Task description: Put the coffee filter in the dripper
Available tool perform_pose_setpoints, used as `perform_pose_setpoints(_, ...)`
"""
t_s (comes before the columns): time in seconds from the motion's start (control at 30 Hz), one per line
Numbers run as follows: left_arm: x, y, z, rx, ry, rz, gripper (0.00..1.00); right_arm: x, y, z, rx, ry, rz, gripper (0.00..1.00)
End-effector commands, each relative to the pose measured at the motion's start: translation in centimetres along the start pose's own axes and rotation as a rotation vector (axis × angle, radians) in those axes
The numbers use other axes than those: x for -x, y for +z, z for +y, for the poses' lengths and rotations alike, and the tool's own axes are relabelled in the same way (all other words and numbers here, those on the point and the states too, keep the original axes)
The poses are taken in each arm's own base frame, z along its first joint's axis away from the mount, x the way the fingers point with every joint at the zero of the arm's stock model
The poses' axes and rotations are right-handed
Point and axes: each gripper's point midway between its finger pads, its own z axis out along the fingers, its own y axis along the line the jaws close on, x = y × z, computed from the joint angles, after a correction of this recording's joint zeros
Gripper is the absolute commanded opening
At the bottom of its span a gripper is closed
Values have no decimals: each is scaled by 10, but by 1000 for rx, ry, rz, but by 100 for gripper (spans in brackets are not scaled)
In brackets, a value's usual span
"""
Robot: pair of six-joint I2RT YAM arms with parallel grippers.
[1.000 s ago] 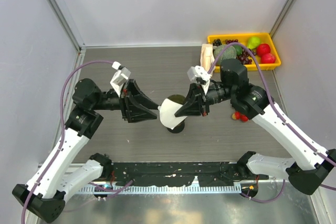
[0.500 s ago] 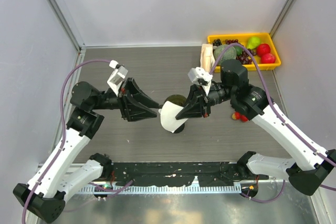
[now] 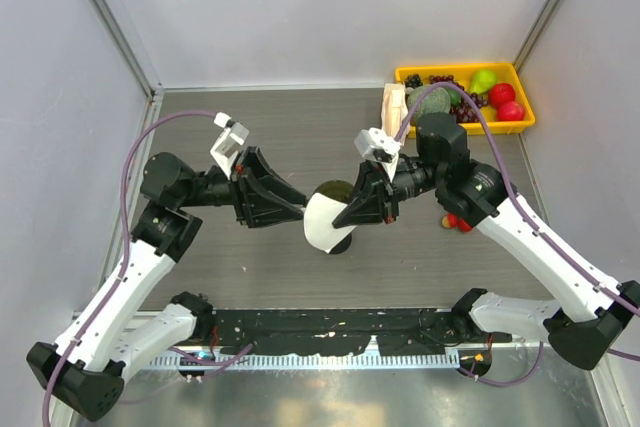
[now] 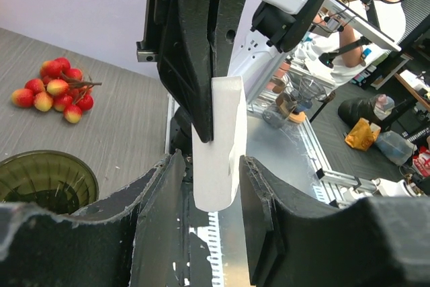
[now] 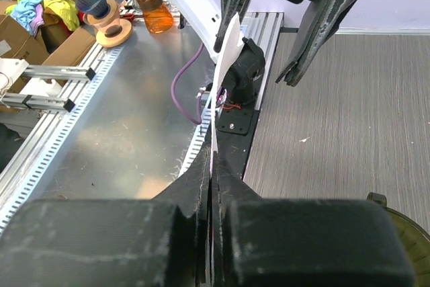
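My right gripper [image 3: 352,215] is shut on the coffee filter [image 3: 323,224], a thin white paper held upright above the table's middle. In the right wrist view the filter [image 5: 226,58] shows edge-on, rising from my shut gripper [image 5: 211,169]. My left gripper [image 3: 300,209] is open, with its fingers on either side of the filter's left edge. In the left wrist view the filter [image 4: 218,146] hangs between the open fingers of my left gripper [image 4: 208,162]. The dark olive dripper [image 3: 336,190] stands on the table right behind the filter, partly hidden. It also shows in the left wrist view [image 4: 44,179].
A yellow tray [image 3: 455,67] of fruit sits at the back right, with an upright pack of papers [image 3: 395,102] beside it. A bunch of red cherries [image 3: 458,220] lies under the right arm and shows in the left wrist view [image 4: 54,92].
My left gripper has barely moved, and its fingers are still at the filter's edge. My right gripper still holds the filter in the same place.
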Motion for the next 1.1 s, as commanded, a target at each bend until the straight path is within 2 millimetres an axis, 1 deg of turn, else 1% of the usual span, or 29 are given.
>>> perform_pose_setpoints(0.0,4,3,-3,-12,25,-15,46,10,1,1,2,-37,-10,5)
perform_pose_setpoints(0.17,-1,6,-1,-15,9,-1,45,12,2,1,3,-38,-10,5)
perform_pose_setpoints(0.4,-8,7,1,-14,-7,13,44,10,4,-3,-3,-34,-4,5)
perform_pose_setpoints(0.5,-10,7,-1,-28,-10,19,47,10,4,-5,-17,-37,-4,5)
perform_pose_setpoints(0.6,-12,9,1,-22,-20,19,48,11,5,-7,-17,-35,-6,5)
perform_pose_setpoints(0.8,-25,11,9,-17,-49,37,48,20,4,-5,-18,-47,-21,5)
perform_pose_setpoints(0.93,-27,10,8,-17,-48,40,48,24,3,-5,-23,-63,-25,5)
perform_pose_setpoints(1.07,-27,8,2,-33,-38,44,51,19,1,-7,-43,-67,-13,5)
